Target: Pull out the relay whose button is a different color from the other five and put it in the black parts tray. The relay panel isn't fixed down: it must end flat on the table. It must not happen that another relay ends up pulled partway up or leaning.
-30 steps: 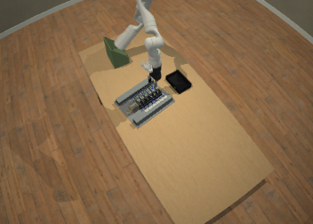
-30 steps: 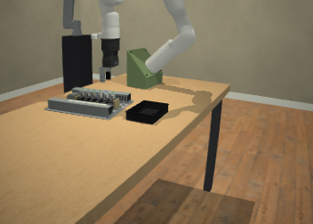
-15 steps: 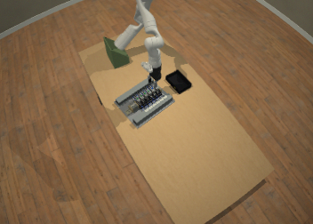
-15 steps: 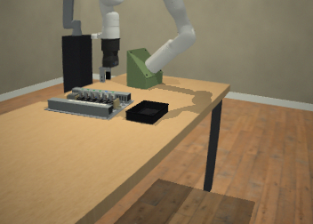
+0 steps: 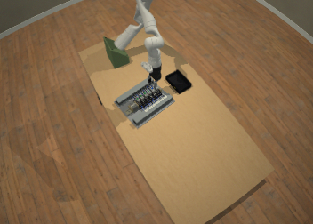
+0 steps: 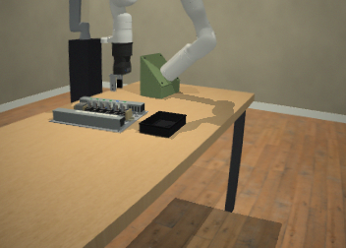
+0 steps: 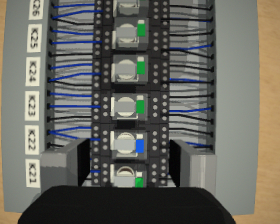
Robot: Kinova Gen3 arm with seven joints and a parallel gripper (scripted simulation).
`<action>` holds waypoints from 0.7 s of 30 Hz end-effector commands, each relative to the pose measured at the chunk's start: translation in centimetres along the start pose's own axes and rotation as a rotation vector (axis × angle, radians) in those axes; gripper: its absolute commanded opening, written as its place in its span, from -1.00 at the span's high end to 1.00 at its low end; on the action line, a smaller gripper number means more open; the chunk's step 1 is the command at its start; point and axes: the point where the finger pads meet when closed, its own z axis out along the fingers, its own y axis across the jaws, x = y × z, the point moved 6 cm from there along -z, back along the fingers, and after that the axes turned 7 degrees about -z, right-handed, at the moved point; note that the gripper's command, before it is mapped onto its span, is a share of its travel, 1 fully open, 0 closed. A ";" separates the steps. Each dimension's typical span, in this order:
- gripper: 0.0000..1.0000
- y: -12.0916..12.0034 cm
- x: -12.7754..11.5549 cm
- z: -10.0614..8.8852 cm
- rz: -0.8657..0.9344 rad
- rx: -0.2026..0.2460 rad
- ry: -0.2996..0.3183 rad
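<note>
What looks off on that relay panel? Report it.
One relay, beside label K22, has a blue button; the other visible buttons are green. The relay panel lies flat, nothing askew. The open gripper holds nothing.

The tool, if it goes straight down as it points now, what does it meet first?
The open tool most likely meets the relay panel, with its fingers on either side of the relay row near the blue-button relay. Depth is unclear.
</note>
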 end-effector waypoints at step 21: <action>-0.97 -0.1 0.1 4.0 0.000 0.002 0.001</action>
